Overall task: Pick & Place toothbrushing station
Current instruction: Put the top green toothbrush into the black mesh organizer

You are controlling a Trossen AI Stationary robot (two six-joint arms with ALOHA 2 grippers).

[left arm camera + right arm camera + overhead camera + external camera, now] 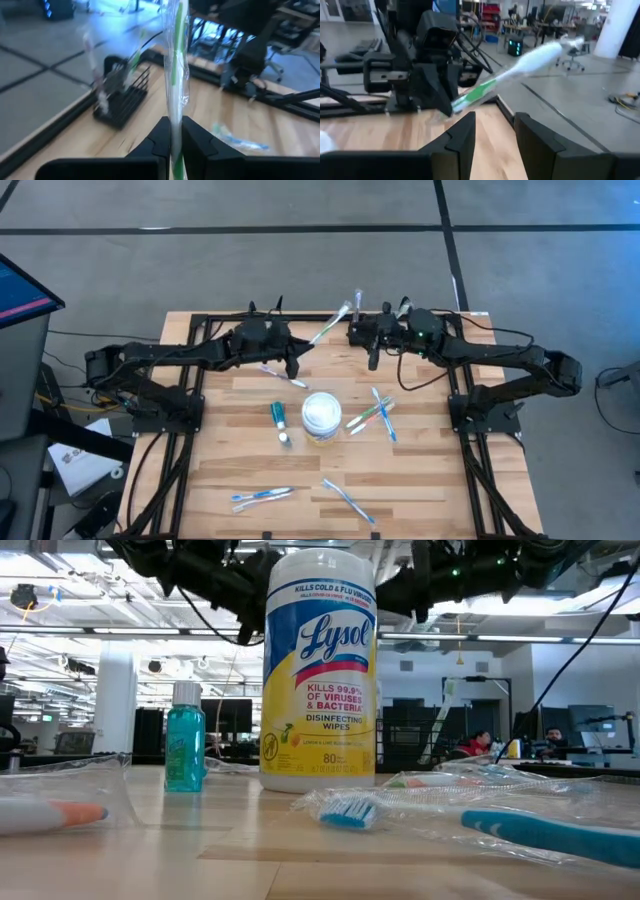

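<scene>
The toothbrushing station (122, 97) is a small black slotted rack by the table's far edge, with two wrapped toothbrushes (97, 75) standing in it. In the high view my right arm mostly hides it. My left gripper (303, 348) hangs above the table's far middle, shut on a wrapped green-and-white toothbrush (330, 325). That brush also shows in the right wrist view (520, 67). My right gripper (356, 335) faces it from the right, open (495, 135), with nothing between its fingers. My left gripper pinches the wrapped toothbrush's green handle (175, 125) between its two fingers (160, 137), through the clear wrapper. The brush is lifted clear of the table and slants up past the fingertips toward the far right, its white end highest.
A white Lysol wipes tub (322, 417) stands mid-table beside a small green bottle (279, 416). Wrapped toothbrushes lie to its right (372, 415), near the front edge (262, 496) (348, 500), and below my left gripper (282, 376). Black frame rails border the table.
</scene>
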